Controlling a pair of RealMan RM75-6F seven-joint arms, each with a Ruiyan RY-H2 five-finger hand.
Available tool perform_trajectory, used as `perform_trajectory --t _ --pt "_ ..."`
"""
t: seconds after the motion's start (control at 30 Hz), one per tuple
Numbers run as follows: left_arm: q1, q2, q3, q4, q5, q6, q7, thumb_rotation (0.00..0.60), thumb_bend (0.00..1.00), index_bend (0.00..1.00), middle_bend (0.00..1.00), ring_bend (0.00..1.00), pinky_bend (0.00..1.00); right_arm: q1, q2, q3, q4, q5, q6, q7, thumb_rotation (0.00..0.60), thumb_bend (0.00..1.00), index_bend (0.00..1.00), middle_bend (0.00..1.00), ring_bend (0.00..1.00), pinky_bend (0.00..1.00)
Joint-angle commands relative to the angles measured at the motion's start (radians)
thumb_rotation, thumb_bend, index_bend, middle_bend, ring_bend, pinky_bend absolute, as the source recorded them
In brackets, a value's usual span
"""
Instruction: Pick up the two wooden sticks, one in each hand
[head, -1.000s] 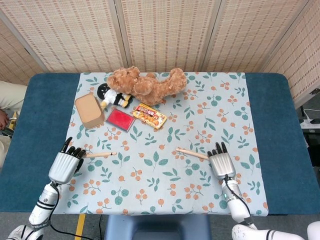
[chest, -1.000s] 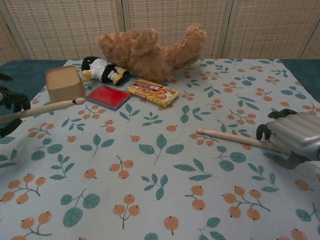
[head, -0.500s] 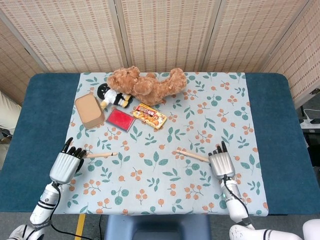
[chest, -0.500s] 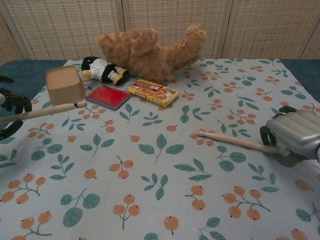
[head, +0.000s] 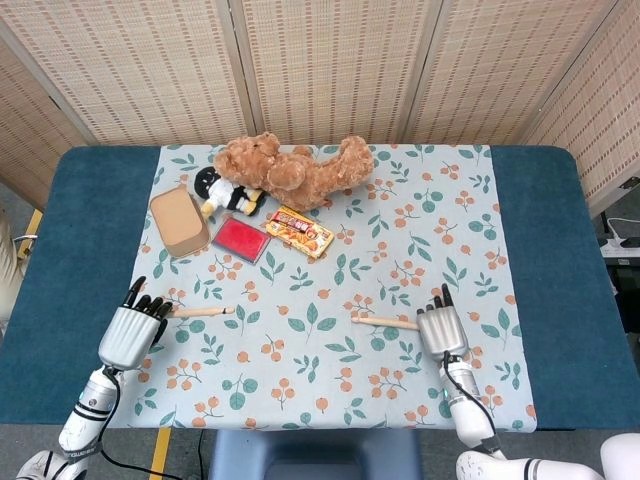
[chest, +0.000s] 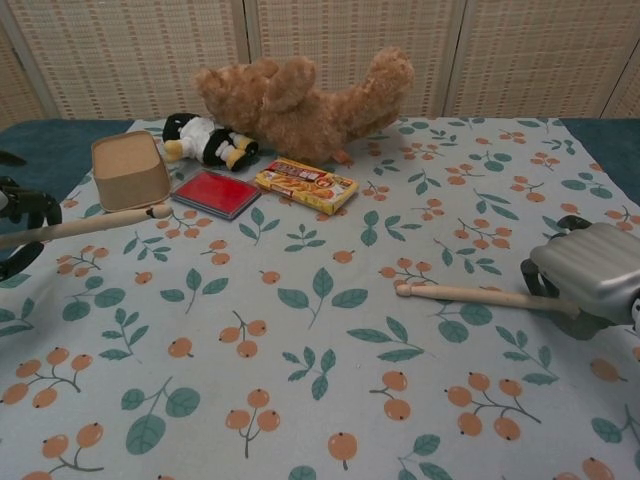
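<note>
Two light wooden sticks are in my hands over the floral cloth. My left hand (head: 132, 328) (chest: 18, 228) grips the left stick (head: 200, 311) (chest: 85, 225) by its outer end, and the stick points right, lifted slightly off the cloth. My right hand (head: 441, 328) (chest: 592, 276) holds the right stick (head: 385, 321) (chest: 480, 295) at its right end, fingers curled around it. That stick points left, nearly level, just above the cloth.
At the back of the table lie a brown teddy bear (head: 292, 168), a small black-and-white doll (head: 222, 190), a tan box (head: 179, 221), a red flat case (head: 240, 238) and a yellow snack pack (head: 299, 231). The blue table edge (head: 560, 280) borders the cloth.
The right hand has barely moved, but its stick has swung from slanting up-left to nearly level. The left hand and its stick have barely moved.
</note>
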Motion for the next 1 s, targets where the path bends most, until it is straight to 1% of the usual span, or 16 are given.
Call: perform_trajectory --t 0.03,0.1,0.13,0.2,0.27,0.3,0.33,0.53,0.6,0.67,0.7,0.77,0.87,1.0 --pt "-0.001 0.001 -0.001 -0.002 0.000 -0.001 0.002 0.600 0.50 0.82 0.85 0.48 0.18 0.003 0.000 -0.003 -0.001 -0.002 0.005 0.002 0.600 0.35 0.45 0.42 0.21 0.02" --pt "-0.001 0.002 -0.001 -0.003 -0.002 -0.005 0.002 0.600 0.50 0.82 0.85 0.48 0.18 0.005 -0.003 -0.005 0.003 -0.008 0.009 0.005 0.600 0.35 0.48 0.43 0.24 0.05" --pt "0.000 0.002 -0.001 -0.002 -0.004 -0.007 0.002 0.600 0.50 0.82 0.85 0.48 0.18 0.006 -0.004 -0.007 0.005 -0.007 0.009 0.004 0.600 0.35 0.52 0.45 0.29 0.07" --pt "0.000 0.001 -0.002 -0.002 -0.009 -0.016 0.002 0.600 0.50 0.82 0.85 0.48 0.18 0.010 -0.007 -0.010 0.014 -0.003 0.013 -0.011 0.600 0.35 0.62 0.53 0.39 0.15" --pt "0.001 0.000 -0.001 -0.001 -0.012 -0.023 0.006 0.600 0.50 0.82 0.85 0.48 0.18 0.012 -0.011 -0.010 0.013 0.021 0.014 -0.033 0.600 0.35 0.73 0.63 0.52 0.26" --pt "0.000 0.000 0.000 0.000 -0.011 -0.024 0.010 0.600 0.50 0.82 0.85 0.49 0.18 0.014 -0.012 -0.012 0.012 0.024 0.014 -0.038 0.600 0.35 0.75 0.65 0.54 0.28" --pt "0.001 -0.001 0.002 0.002 -0.010 -0.026 0.014 0.600 0.50 0.82 0.86 0.49 0.18 0.016 -0.013 -0.015 0.015 0.021 0.015 -0.040 0.600 0.35 0.76 0.65 0.55 0.29" --pt "0.002 0.001 0.001 -0.003 -0.012 -0.026 0.022 0.600 0.50 0.82 0.85 0.49 0.18 0.017 -0.012 -0.027 0.016 0.010 0.021 -0.031 0.600 0.35 0.76 0.66 0.55 0.29" --pt "0.002 0.002 -0.001 -0.006 -0.013 -0.027 0.027 0.600 0.50 0.82 0.86 0.49 0.18 0.018 -0.011 -0.030 0.016 0.002 0.023 -0.025 0.600 0.35 0.79 0.68 0.58 0.29" --pt "0.001 0.005 -0.003 -0.011 -0.016 -0.028 0.028 0.600 0.50 0.82 0.86 0.49 0.18 0.017 -0.011 -0.036 0.025 -0.019 0.023 -0.002 0.600 0.35 0.88 0.76 0.64 0.31" --pt "0.001 0.006 -0.005 -0.014 -0.018 -0.030 0.028 0.600 0.51 0.83 0.86 0.49 0.18 0.015 -0.010 -0.038 0.029 -0.032 0.024 0.013 0.600 0.36 0.93 0.80 0.68 0.33" --pt "-0.002 0.012 -0.009 -0.022 -0.024 -0.040 0.029 0.600 0.54 0.83 0.86 0.49 0.18 0.010 -0.006 -0.046 0.041 -0.069 0.025 0.059 0.600 0.37 0.99 0.86 0.72 0.34" --pt "-0.009 0.021 -0.020 -0.046 -0.037 -0.057 0.032 0.600 0.57 0.83 0.86 0.50 0.18 0.000 0.009 -0.057 0.051 -0.122 0.027 0.132 0.600 0.38 1.00 0.88 0.74 0.34" --pt "-0.025 0.038 -0.033 -0.102 -0.049 -0.083 0.042 0.600 0.57 0.83 0.86 0.50 0.18 -0.010 0.037 -0.056 0.043 -0.180 0.027 0.233 0.600 0.39 1.00 0.88 0.74 0.34"
